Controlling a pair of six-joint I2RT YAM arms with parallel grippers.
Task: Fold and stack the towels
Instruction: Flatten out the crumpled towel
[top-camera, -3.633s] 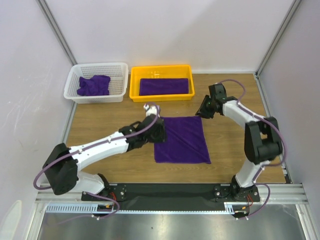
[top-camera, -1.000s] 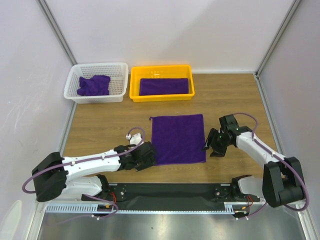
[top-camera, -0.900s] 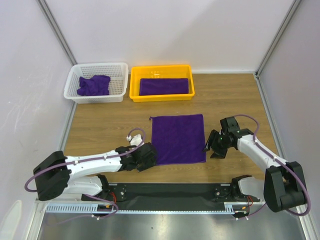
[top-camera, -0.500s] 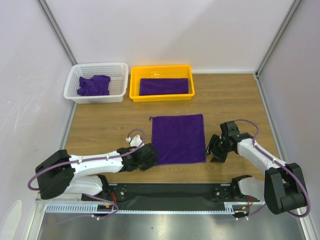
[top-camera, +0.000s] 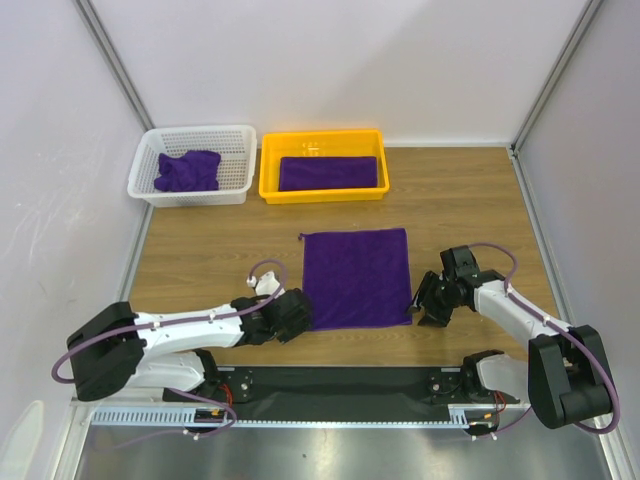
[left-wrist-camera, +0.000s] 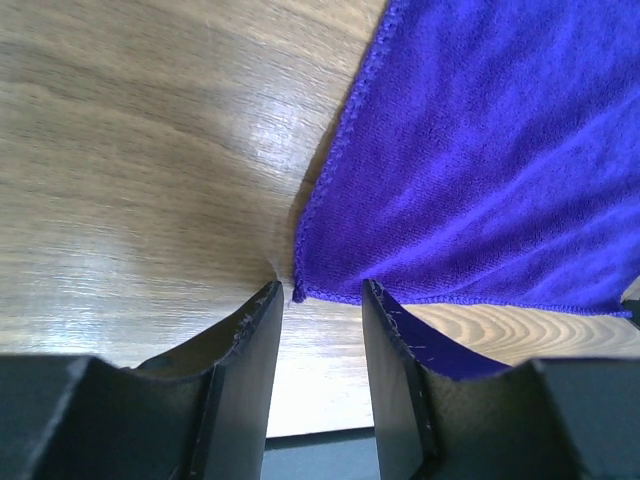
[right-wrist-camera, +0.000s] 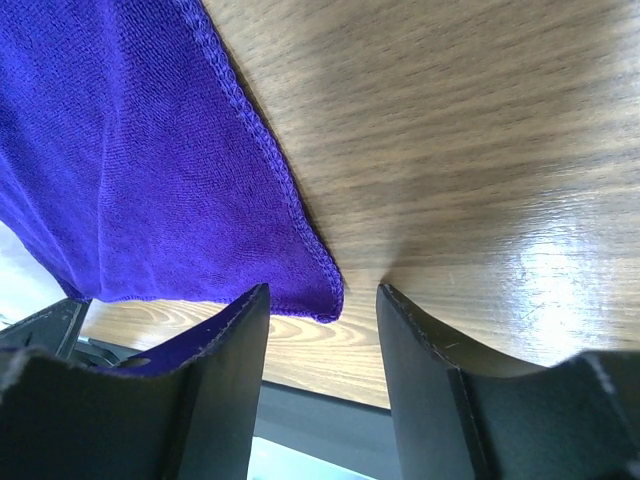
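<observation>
A deep purple towel (top-camera: 357, 278) lies spread flat in the middle of the table. My left gripper (top-camera: 297, 313) is low at its near left corner. In the left wrist view the gripper (left-wrist-camera: 320, 292) is open, and the towel (left-wrist-camera: 480, 150) has its corner tip just between the fingertips, not pinched. My right gripper (top-camera: 423, 305) is at the near right corner. The right wrist view shows this gripper (right-wrist-camera: 322, 293) open too, with the towel (right-wrist-camera: 130, 150) corner lying in the gap. A folded towel (top-camera: 331, 172) is in the yellow tray (top-camera: 322, 192). A crumpled towel (top-camera: 187, 170) is in the white basket (top-camera: 190, 195).
Tray and basket stand side by side at the back of the wooden table. Pale walls close in the left, back and right sides. A black strip (top-camera: 340, 380) with the arm bases runs along the near edge, just on the near side of both grippers.
Both arms have come from the towel's far side to its near corners, and the towel now lies square. Over the last second the right gripper slid nearer its corner and both jaws narrowed.
</observation>
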